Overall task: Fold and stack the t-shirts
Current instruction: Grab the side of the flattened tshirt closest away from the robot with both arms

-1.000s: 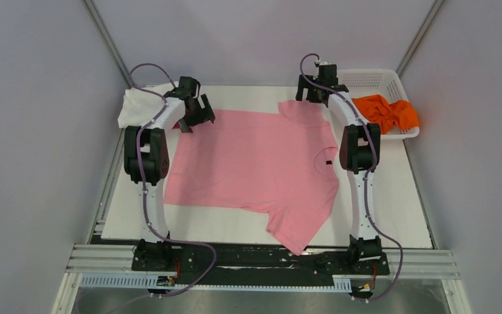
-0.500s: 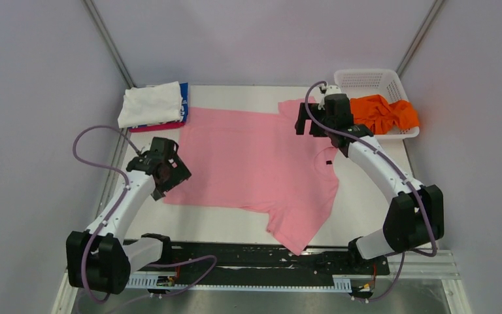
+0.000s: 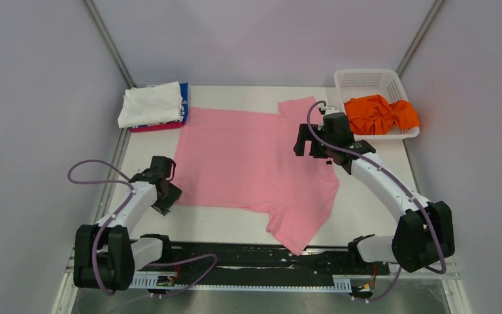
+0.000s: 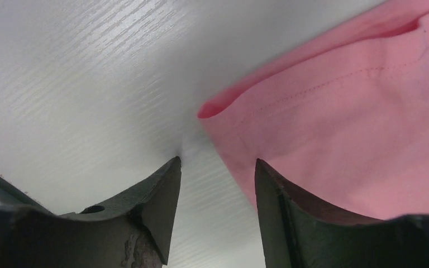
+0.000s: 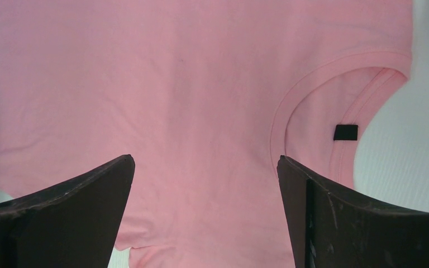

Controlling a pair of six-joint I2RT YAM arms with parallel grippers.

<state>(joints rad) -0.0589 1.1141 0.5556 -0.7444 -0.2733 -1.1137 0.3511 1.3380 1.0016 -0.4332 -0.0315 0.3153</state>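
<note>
Narrowing to start the fold, the left claw [image 4: 217, 167], half open and empty, has the hem corner [image 4: 206, 110] of the pink t-shirt [image 3: 248, 157] just ahead. The right claw [image 5: 205, 159] hangs wide open, empty, over the collar [image 5: 282, 106].

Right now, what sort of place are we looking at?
Probably a robot lab test cell: bare grey enclosure walls, two arms bolted to an aluminium rail, and a white table staged with a pink t-shirt and a lattice basket.
</note>
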